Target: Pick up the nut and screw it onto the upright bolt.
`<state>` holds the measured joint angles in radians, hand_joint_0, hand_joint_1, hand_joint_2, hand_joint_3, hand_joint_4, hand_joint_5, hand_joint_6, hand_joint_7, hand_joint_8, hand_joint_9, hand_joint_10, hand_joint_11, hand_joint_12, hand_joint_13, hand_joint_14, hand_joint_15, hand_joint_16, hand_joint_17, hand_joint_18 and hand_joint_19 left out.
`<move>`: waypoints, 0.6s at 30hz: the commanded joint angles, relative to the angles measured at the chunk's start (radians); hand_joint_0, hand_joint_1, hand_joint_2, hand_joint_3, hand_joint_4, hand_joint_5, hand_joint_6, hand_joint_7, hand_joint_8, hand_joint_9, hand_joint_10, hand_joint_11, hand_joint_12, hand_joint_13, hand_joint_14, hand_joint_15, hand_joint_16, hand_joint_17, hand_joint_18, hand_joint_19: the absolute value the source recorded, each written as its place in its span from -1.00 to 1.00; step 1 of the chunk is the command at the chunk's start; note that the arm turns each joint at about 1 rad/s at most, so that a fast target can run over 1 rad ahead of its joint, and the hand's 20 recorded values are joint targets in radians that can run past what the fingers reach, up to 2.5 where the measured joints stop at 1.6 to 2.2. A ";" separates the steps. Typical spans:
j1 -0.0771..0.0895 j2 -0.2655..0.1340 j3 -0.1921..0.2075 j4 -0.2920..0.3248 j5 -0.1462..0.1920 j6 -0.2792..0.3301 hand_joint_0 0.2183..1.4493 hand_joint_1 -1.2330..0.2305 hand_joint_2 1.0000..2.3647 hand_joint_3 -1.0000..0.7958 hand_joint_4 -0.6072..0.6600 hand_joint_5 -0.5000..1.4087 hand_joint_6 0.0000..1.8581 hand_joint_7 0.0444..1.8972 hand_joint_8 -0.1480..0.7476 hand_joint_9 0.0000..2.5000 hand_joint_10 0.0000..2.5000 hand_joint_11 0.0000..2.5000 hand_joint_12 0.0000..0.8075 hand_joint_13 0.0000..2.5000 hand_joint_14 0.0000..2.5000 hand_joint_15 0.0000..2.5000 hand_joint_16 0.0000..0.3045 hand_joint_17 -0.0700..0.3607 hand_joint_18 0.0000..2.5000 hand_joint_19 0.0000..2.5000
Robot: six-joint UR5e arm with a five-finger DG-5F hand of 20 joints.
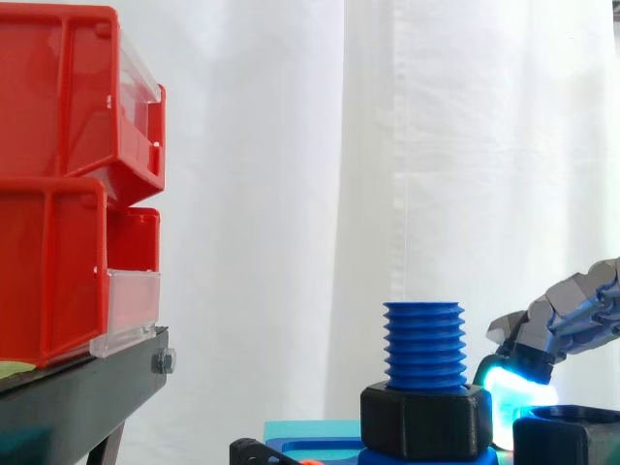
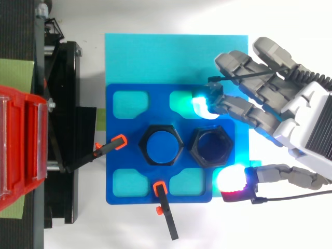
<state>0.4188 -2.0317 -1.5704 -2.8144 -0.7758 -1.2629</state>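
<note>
Top view: nut [image 2: 211, 147] between pads [image 2: 203, 106] of spread hand [image 2: 306, 124], beside bolt [image 2: 162, 147].

Bolt [image 1: 423, 344]: blue plastic, matt, coarse ribbed thread. Hex collar [image 1: 426, 421] at its foot & loose nut [image 2: 211, 147]: black plastic, matt, slightly grainy. Base plate [image 2: 124, 155]: blue plastic, smooth, slight sheen. Sheet [image 2: 155, 57] under it: cyan, flat matt. Bins [image 1: 58, 97]: red plastic, glossy, w/ clear plastic fronts [image 1: 131, 310]. Stand [image 1: 87, 397]: black, looks metal, matt. Curtain [image 1: 291, 194]: white cloth, soft folds. Robot hand [image 2: 306, 119]: grey matt shells, translucent pads [image 2: 203, 106].
</note>
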 commanded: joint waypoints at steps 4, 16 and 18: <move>-0.002 -0.001 0.000 -0.005 -0.002 0.007 -0.70 -0.28 -1.00 -0.44 0.29 -0.74 -0.46 -0.30 -0.04 -0.92 -1.00 -1.00 -0.03 -0.86 -1.00 -1.00 -0.62 -0.08 -0.97 -1.00; -0.003 -0.001 0.001 0.004 -0.002 0.007 -0.80 -0.21 -1.00 -0.44 0.29 -0.76 -0.46 -0.27 -0.02 -0.98 -1.00 -1.00 0.04 -0.91 -1.00 -1.00 -0.58 0.00 -1.00 -1.00; -0.003 -0.001 0.000 0.010 -0.002 0.007 -0.81 -0.20 -1.00 -0.44 0.29 -0.76 -0.46 -0.27 -0.01 -0.98 -1.00 -1.00 0.05 -0.91 -1.00 -1.00 -0.58 0.00 -1.00 -1.00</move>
<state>0.4158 -2.0326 -1.5706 -2.8108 -0.7777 -1.2564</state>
